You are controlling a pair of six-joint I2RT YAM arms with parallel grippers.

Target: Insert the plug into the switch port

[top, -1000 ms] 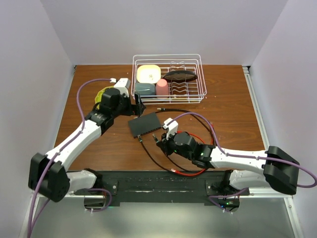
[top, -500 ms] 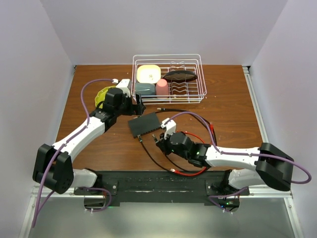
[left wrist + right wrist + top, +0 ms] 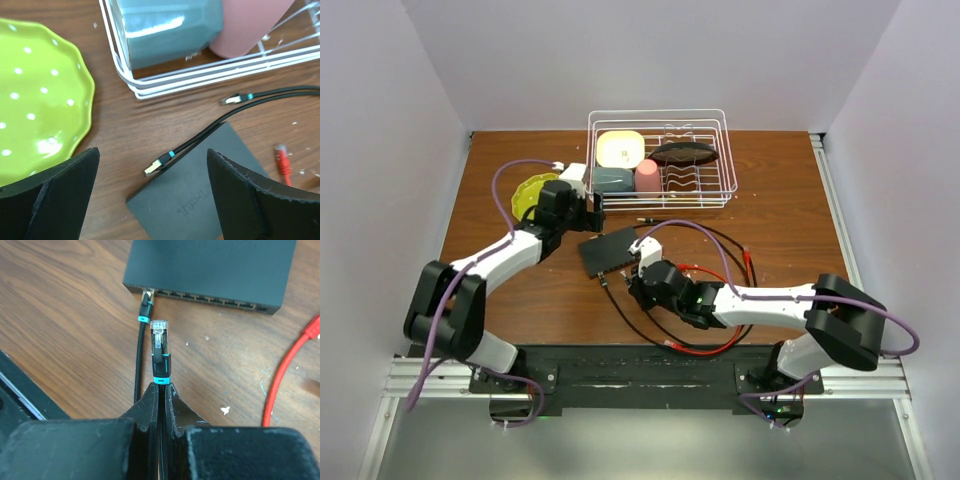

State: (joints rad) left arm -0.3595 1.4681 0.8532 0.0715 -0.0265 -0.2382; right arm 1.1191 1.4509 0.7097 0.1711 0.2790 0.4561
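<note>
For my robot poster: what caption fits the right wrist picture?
Right gripper holds a clear-tipped black cable plug just short of the flat matte-black switch.

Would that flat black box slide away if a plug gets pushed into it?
Likely yes: the switch looks thin and light, lying loose on the smooth table. It seems rigid, so it should skid whole, not flex. The black cable plugged into it might tug.
</note>
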